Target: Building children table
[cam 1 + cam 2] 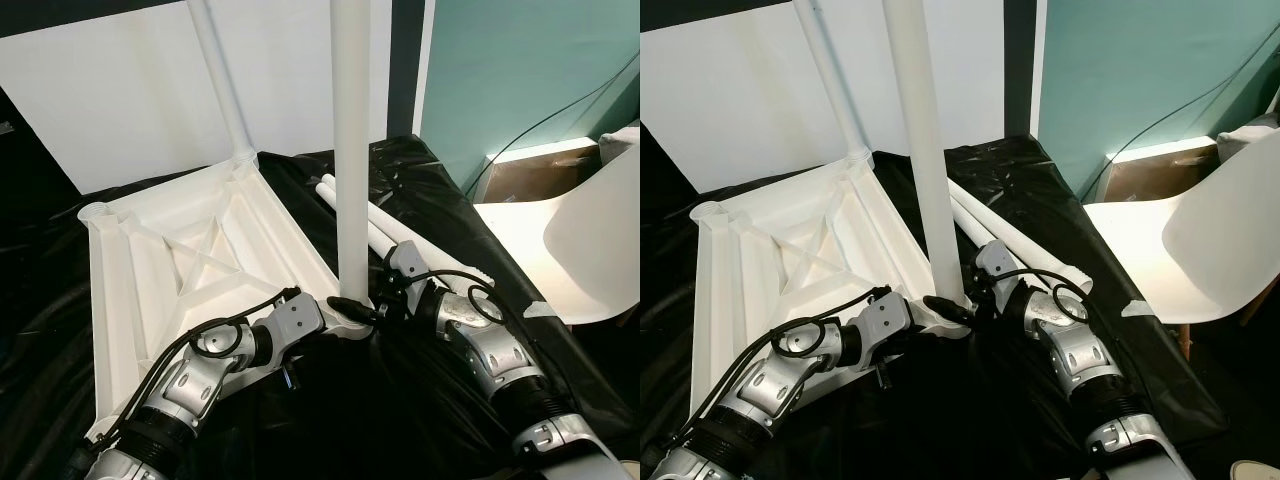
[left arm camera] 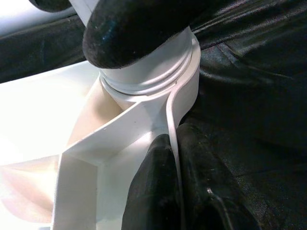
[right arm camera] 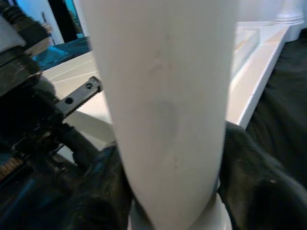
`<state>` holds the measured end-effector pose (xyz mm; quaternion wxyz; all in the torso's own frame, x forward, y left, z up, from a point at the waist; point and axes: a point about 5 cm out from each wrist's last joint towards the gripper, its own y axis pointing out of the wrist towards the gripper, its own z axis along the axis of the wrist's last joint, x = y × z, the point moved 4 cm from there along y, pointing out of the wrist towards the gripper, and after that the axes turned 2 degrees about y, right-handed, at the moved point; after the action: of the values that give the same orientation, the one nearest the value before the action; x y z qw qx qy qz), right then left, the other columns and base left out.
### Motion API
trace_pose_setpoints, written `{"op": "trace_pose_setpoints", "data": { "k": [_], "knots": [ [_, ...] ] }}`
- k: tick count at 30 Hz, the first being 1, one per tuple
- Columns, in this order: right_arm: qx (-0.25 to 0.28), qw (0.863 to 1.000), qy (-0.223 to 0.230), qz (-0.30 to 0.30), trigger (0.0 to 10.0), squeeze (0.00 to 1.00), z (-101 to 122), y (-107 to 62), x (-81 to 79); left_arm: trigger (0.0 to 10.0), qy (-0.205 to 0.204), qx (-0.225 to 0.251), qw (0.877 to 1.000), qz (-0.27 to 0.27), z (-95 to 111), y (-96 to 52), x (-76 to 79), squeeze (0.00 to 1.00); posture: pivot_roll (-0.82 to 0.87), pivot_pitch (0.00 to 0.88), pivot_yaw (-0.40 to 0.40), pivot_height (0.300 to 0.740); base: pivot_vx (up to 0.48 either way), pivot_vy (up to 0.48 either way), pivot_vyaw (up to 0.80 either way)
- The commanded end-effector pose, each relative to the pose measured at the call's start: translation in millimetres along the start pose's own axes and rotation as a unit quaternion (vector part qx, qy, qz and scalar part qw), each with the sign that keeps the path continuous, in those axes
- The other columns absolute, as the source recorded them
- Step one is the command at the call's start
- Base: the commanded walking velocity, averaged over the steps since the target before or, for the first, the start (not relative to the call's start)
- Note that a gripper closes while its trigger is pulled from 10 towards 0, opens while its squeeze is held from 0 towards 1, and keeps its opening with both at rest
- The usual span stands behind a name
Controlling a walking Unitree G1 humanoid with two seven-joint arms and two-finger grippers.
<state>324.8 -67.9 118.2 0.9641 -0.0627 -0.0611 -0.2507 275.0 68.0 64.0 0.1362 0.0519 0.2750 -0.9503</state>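
Both arms reach in low and bent at the elbow toward the near corner of the upside-down white tabletop [image 1: 200, 250], which lies on the black sheet [image 1: 420, 420], and they meet at the base of an upright white leg [image 1: 352, 150] standing in that corner's socket. The left gripper [image 1: 345, 312] comes from the left with its fingers [image 2: 144, 28] pinching the tabletop's corner right at the socket, while the right gripper [image 1: 385, 300] presses in from the other side against the leg, though whether its fingers are closed cannot be told. A second leg [image 1: 220, 80] stands in the far corner, and two spare legs [image 1: 1010, 235] lie on the sheet just beyond the right arm, with a white chair [image 1: 1200, 250] off to the right.
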Motion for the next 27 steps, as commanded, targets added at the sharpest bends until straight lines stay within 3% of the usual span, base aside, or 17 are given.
{"op": "trace_pose_setpoints", "data": {
  "k": [1,4,6,7,8,15,16,20,21,23,24,27],
  "knots": [
    [-0.01,1.0,-0.006,-0.012,0.0,0.0,-1.5,-4.4,8.0,10.0,-0.081,-0.068,0.99,-0.088,-51.8,10.9,48.0,0.0,0.12,0.0,0.027,0.74,0.0,0.0,0.0],
    [-0.007,1.0,0.003,-0.014,0.0,0.0,-2.6,-3.3,5.5,10.0,-0.082,-0.068,0.99,-0.088,-51.9,10.6,48.1,0.0,0.12,0.0,0.025,0.74,0.0,0.0,0.0],
    [0.038,0.994,0.08,-0.072,0.0,0.0,-3.0,1.0,2.2,10.0,-0.082,-0.068,0.99,-0.087,-52.2,10.3,48.2,0.0,0.12,0.0,0.024,0.74,0.0,0.0,0.0],
    [0.038,0.994,0.08,-0.072,0.0,0.0,-3.0,1.0,2.2,10.0,-0.082,-0.068,0.99,-0.087,-52.2,10.3,48.2,0.0,0.12,0.0,0.024,0.74,0.0,0.0,0.0],
    [0.072,0.983,0.12,-0.122,0.0,0.0,-5.7,2.5,-3.7,10.0,-0.081,-0.068,0.991,-0.087,-52.0,10.2,47.8,0.0,0.12,0.0,0.029,0.74,0.0,0.0,0.0],
    [0.098,0.971,0.143,-0.167,0.0,0.0,-6.3,2.8,-10.8,10.0,-0.08,-0.069,0.991,-0.087,-52.0,9.3,47.5,0.0,0.12,0.0,0.034,0.74,0.0,0.0,0.0],
    [0.103,0.964,0.146,-0.198,0.0,0.0,-6.8,-0.6,-5.2,10.0,-0.08,-0.07,0.99,-0.089,-52.6,8.5,47.7,0.0,0.12,0.0,0.037,0.74,0.0,0.0,0.0],
    [0.1,0.963,0.145,-0.205,0.0,0.0,-8.3,-2.0,-3.3,10.0,-0.079,-0.071,0.99,-0.09,-52.8,8.2,47.7,0.0,0.12,0.0,0.04,0.74,0.0,0.0,0.0],
    [0.095,0.964,0.14,-0.203,10.0,0.0,-9.0,-1.6,-3.9,10.0,-0.079,-0.071,0.99,-0.091,-52.5,8.2,47.6,0.0,0.12,0.0,0.038,0.74,0.0,0.0,0.0],
    [0.088,0.966,0.136,-0.2,10.0,0.0,-9.3,-1.1,-5.1,10.0,-0.078,-0.07,0.99,-0.091,-52.0,8.4,47.3,0.0,0.12,0.0,0.039,0.74,0.0,0.0,0.0],
    [0.086,0.968,0.133,-0.193,10.0,1.0,-8.9,-0.7,-5.4,10.0,-0.078,-0.07,0.99,-0.091,-51.8,8.6,47.0,0.0,0.11,0.0,0.039,0.74,0.0,0.0,0.0],
    [0.084,0.972,0.126,-0.183,10.0,1.0,-7.8,-0.5,-5.6,10.0,-0.078,-0.07,0.99,-0.091,-51.5,8.8,46.8,0.0,0.11,0.0,0.039,0.74,0.0,0.0,0.0]
  ]
}}
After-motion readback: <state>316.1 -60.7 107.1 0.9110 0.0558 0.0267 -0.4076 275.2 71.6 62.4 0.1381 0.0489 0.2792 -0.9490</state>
